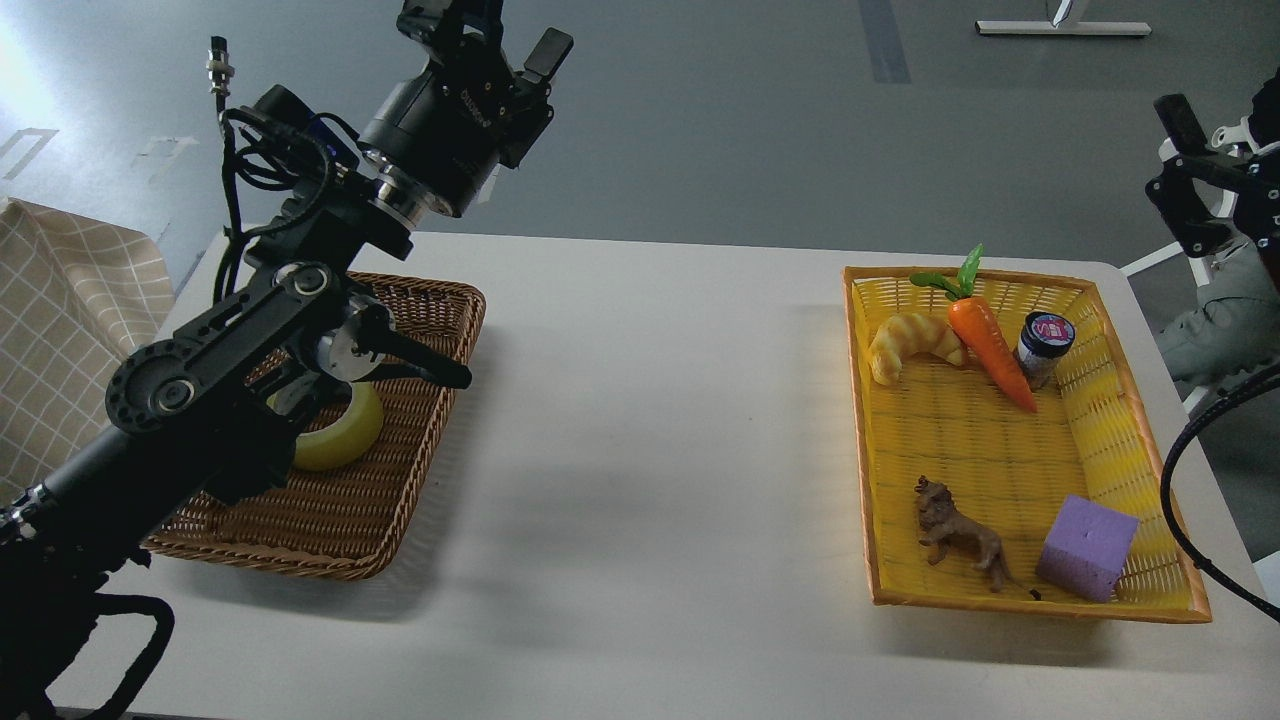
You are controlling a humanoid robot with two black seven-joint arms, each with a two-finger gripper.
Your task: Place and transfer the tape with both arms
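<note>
The tape (342, 446), a yellow roll, lies flat in the brown wicker basket (395, 505) at the table's left; my left arm hides most of it. My left gripper (490, 28) is raised high above and behind the basket, near the top edge of the view, with its fingers (551, 47) spread and nothing between them. My right gripper (1188, 190) shows dark at the far right edge, off the table; I cannot tell how its fingers stand.
A yellow basket (864, 450) at the right holds a croissant (910, 345), a carrot (990, 350), a small jar (1043, 345), a toy lion (960, 535) and a purple foam cube (1088, 548). A checked cloth (70, 330) hangs left of the table.
</note>
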